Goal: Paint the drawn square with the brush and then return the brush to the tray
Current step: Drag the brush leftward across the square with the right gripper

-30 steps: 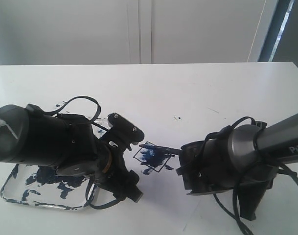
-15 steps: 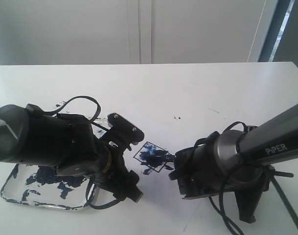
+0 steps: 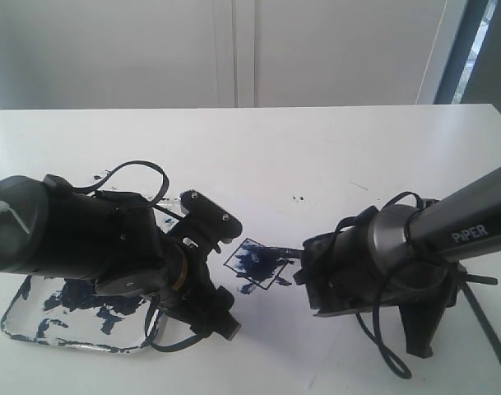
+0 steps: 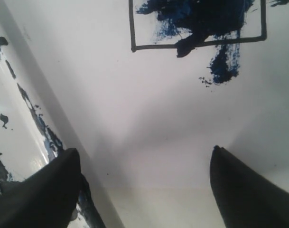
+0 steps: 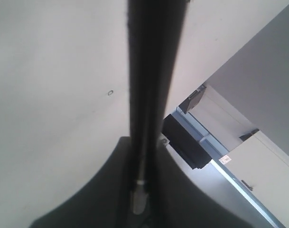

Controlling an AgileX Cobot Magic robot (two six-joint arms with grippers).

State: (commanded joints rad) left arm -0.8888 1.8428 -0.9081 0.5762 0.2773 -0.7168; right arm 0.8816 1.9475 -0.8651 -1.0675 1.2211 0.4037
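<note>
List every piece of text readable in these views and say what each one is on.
"PiPER": white letters on the grey link of the right arm, exterior view.
Small sticker on the background cabinet, right wrist view: too small to read.
The drawn square and the tray: paint only, no writing.
Left wrist view: no text.
</note>
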